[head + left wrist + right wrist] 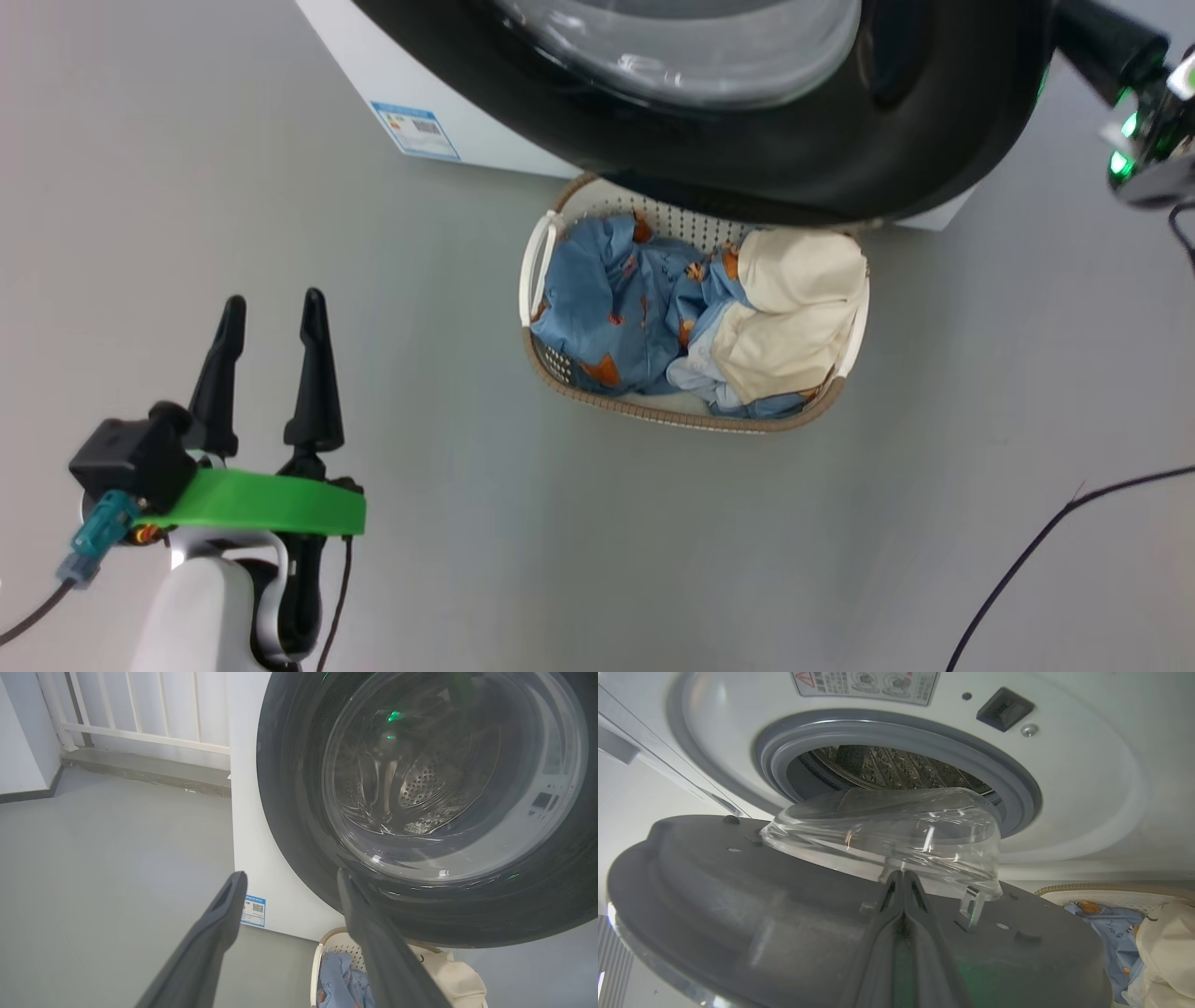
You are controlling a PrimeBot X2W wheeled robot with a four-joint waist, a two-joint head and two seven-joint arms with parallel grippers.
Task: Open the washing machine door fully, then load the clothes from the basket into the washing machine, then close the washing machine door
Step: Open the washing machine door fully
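Reckon door [840,140] rigid, heavy, slick-rimmed: push inner face by glass bowl [887,826], no pinching. Hangs part-open above basket [537,271] of soft clothes [616,299]. Meets right gripper [903,882], fingers together, at bowl's foot; leaves left gripper [273,313] spread, well apart.

the washing machine door [822,159], a glossy black rim around a clear glass bowl, stands swung partly out from the white washing machine [439,84], overhanging the far end of the cream basket [653,415]. inside it, a blue printed cloth [607,308] and a cream-yellow cloth [794,299] lie crumpled side by side.
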